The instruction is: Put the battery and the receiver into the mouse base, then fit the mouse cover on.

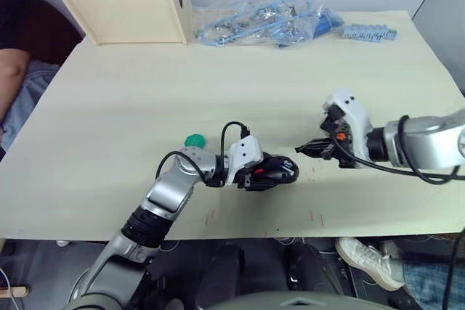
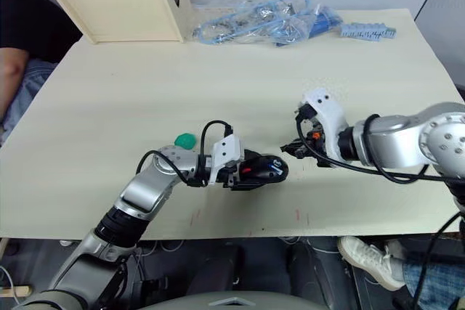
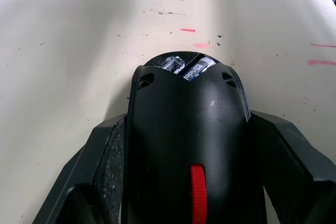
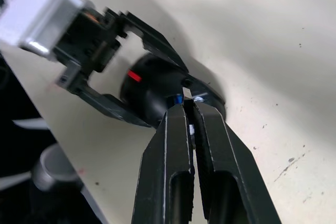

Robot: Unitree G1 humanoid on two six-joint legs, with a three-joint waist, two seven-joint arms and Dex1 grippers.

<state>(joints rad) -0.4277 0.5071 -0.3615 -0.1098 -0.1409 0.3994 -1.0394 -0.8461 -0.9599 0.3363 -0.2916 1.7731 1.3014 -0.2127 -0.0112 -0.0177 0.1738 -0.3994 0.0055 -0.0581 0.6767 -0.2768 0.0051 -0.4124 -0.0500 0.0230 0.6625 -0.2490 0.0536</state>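
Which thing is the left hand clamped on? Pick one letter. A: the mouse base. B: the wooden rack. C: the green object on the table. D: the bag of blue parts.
A: in the left wrist view the left hand has a finger on either side of the mouse base, with its red wheel and open battery bay, while the green object lies apart on the table.

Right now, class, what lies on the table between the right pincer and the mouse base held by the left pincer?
Nothing: in the left eye view, bare table separates the right pincer from the mouse base.
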